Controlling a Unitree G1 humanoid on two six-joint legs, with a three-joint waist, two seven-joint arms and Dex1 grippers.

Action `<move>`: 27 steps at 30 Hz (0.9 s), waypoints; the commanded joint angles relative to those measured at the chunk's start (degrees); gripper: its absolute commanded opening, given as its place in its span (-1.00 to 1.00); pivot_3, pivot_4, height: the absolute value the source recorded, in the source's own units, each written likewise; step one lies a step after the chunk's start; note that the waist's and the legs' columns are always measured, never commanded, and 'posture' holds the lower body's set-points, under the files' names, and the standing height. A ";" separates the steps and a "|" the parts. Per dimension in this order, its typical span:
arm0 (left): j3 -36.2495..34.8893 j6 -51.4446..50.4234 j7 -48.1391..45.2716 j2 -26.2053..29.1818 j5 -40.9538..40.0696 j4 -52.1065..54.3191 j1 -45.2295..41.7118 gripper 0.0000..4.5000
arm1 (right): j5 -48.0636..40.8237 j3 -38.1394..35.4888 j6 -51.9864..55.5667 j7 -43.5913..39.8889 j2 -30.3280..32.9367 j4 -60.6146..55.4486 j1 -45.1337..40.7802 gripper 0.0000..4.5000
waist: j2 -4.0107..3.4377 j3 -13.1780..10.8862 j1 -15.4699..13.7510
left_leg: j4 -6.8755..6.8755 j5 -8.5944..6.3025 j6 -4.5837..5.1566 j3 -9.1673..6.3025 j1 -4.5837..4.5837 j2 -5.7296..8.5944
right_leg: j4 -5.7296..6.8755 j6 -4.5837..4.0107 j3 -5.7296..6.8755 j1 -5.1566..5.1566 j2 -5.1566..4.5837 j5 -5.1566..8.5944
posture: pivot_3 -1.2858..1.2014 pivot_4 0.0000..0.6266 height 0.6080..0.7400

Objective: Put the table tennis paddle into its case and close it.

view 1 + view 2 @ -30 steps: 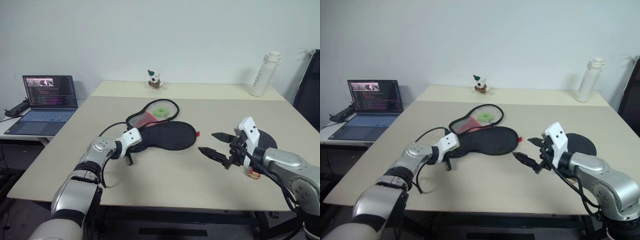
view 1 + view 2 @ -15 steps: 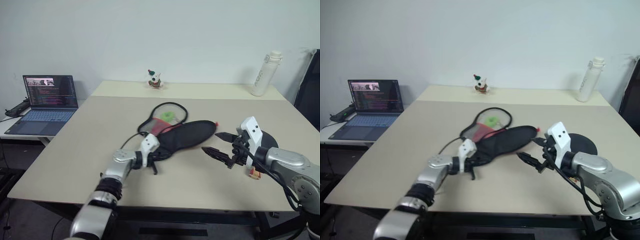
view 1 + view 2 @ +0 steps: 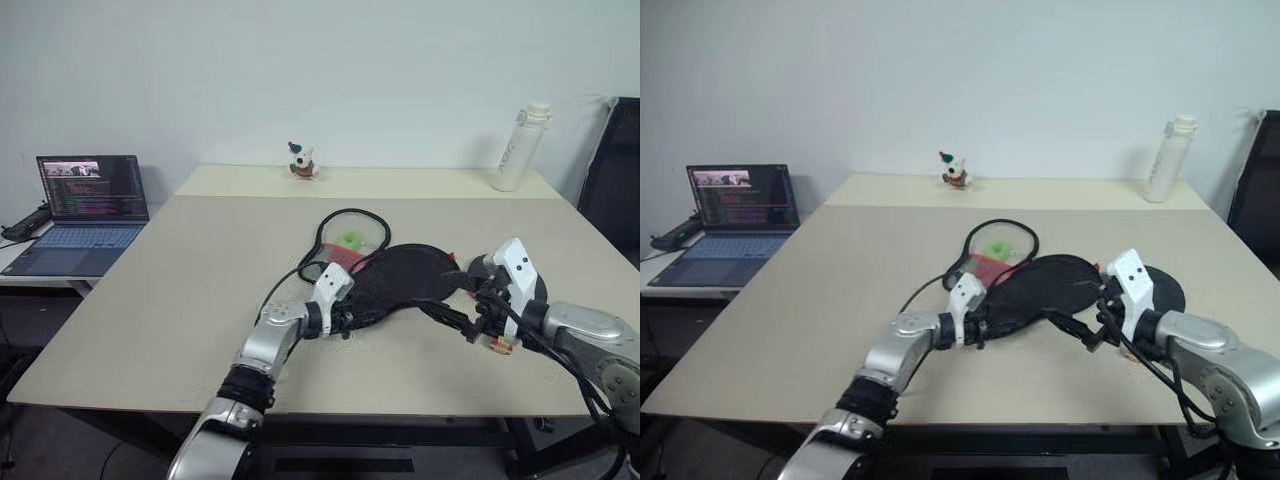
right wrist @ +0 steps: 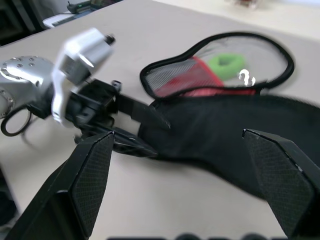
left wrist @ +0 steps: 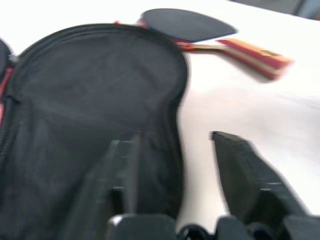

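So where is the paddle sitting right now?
The table tennis paddle lies flat on the table toward the robot's right, just beyond the open case and partly hidden behind the right hand in the head views.

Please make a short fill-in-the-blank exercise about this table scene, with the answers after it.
1. The case lies ___ on the table.
2. The ring inside it is ___.
3. The bottle stands at the table's far ___ corner.
Answers: open; green; right.
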State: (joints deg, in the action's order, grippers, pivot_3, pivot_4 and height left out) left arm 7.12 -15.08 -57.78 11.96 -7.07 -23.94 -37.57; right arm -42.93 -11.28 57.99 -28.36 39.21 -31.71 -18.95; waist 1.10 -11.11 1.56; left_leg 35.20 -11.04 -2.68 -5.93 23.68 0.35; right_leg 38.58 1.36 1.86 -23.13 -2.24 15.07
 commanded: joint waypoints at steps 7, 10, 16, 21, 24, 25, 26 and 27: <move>-7.27 -2.31 -11.42 15.78 -9.76 5.20 1.86 0.41 | 0.63 -1.39 9.32 17.96 -13.64 5.64 -2.50 1.00 | 0.01 0.01 0.10 | 0.00 0.03 0.05 0.04 -0.23 -0.04 | 0.30 -0.15 -0.09 0.01 0.04 0.08 | 0.03 -0.52 1.00; -8.65 -2.18 -12.06 18.58 -10.52 4.21 0.83 0.41 | 2.86 -0.95 9.80 21.85 -17.90 9.48 -4.35 1.00 | 0.00 0.01 0.14 | -0.01 0.03 0.05 0.10 -0.25 -0.03 | 0.30 -0.15 -0.15 0.01 0.04 0.08 | 0.03 -0.52 1.00; -9.60 -2.90 -13.18 21.61 -11.60 5.41 0.17 0.41 | 8.60 1.53 6.01 24.87 -24.03 19.87 -7.98 1.00 | 0.00 0.01 0.21 | -0.10 0.03 0.06 0.51 -0.28 -0.02 | 0.27 -0.16 -0.60 -0.11 0.04 0.08 | 0.03 -0.52 1.00; -9.45 -3.16 -12.60 21.76 -11.82 5.91 0.04 0.41 | 12.07 4.49 1.93 23.60 -26.90 25.80 -10.66 1.00 | 0.00 0.01 0.29 | -0.13 0.02 0.06 0.81 -0.47 -0.04 | 0.37 -0.15 -0.88 -0.12 0.05 0.07 | 0.03 -0.52 1.00; -9.32 -2.66 -11.80 21.63 -11.36 5.64 -0.18 0.41 | 14.19 5.62 -2.05 24.10 -30.65 31.28 -14.91 1.00 | 0.01 0.01 0.43 | -0.22 0.02 0.07 1.07 -0.71 -0.07 | 0.40 -0.14 -1.09 -0.07 0.06 0.06 | 0.03 -0.52 1.00; -9.24 -2.57 -11.68 21.63 -11.26 5.61 -0.25 0.41 | 14.43 5.36 -3.14 24.34 -32.18 32.97 -16.61 1.00 | 0.01 0.01 0.63 | -0.23 0.02 0.07 1.14 -0.74 -0.10 | 0.41 -0.12 -1.14 -0.08 0.08 0.06 | 0.03 -0.52 1.00; -9.14 -2.54 -11.61 21.63 -11.23 5.61 -0.29 0.41 | 14.70 5.02 -3.95 24.45 -33.33 34.28 -17.94 1.00 | 0.01 0.01 0.88 | -0.24 0.02 0.07 1.19 -0.76 -0.13 | 0.41 -0.12 -1.18 -0.08 0.11 0.04 | 0.03 -0.52 1.00; -9.01 -2.52 -11.52 21.61 -11.19 5.67 -0.32 0.41 | 15.08 4.74 -4.75 24.56 -34.37 35.64 -19.18 1.00 | 0.01 0.01 1.02 | -0.25 0.02 0.07 1.22 -0.76 -0.16 | 0.41 -0.15 -1.21 -0.10 0.13 0.02 | 0.03 -0.52 1.00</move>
State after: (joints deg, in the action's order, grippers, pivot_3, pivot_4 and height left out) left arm -1.45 -18.35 -69.40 32.94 -17.77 -20.08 -36.51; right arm -28.16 -6.00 56.01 -3.83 5.80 3.50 -35.60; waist 1.10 -11.10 2.57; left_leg 34.93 -11.02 -2.61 -4.70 22.92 0.17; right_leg 39.00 1.21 0.64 -23.24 -2.08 15.08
